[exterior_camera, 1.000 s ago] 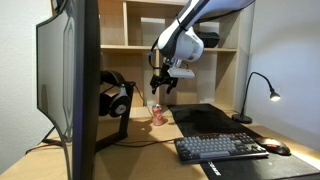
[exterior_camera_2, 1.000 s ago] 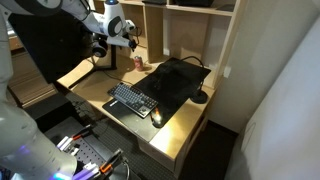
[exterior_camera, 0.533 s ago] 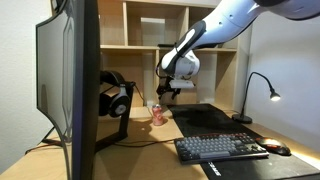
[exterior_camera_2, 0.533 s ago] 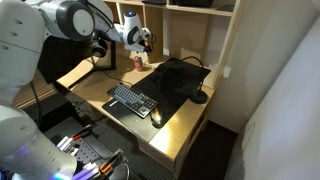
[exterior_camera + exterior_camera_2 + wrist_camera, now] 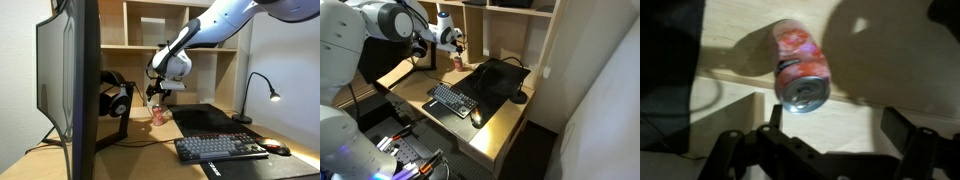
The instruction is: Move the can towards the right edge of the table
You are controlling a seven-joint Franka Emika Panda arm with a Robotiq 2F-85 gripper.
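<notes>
Wrist view showed the gripper (image 5: 835,120) spread wide, gripping nothing, hovering just above the can (image 5: 800,68) upright on the table (image 5: 735,30).

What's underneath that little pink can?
The can stands on bare light wood of the table, not on the black mat. The patch directly beneath is covered by the can itself.
</notes>
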